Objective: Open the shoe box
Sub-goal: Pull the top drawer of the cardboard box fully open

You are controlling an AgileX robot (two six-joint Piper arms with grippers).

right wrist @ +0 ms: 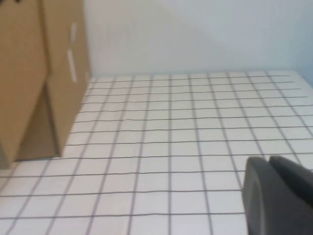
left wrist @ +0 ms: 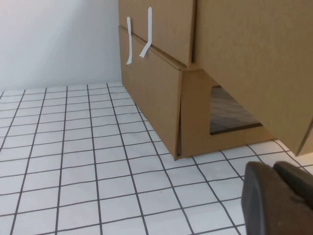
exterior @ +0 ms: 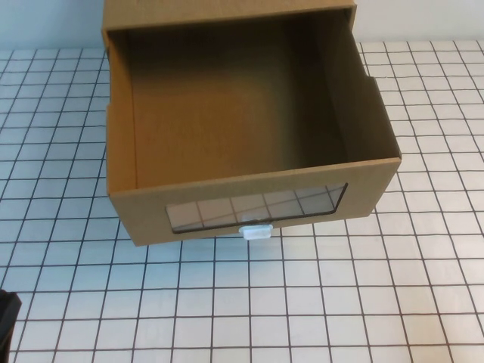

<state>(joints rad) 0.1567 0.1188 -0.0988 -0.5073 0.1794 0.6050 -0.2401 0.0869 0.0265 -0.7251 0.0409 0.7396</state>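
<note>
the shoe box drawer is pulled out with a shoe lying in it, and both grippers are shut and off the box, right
No: the drawer of the shoe box is pulled out but empty, with no shoe in it; the high view shows its bare floor. The rest is right: the left gripper and right gripper are both shut, over the table, off the box.

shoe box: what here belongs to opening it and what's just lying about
Job: shoe box; drawer, pulled out; white handle; left gripper, shut, off the box's left; right gripper, shut, off its right.
Just there: table; tape strips on the box's side.
</note>
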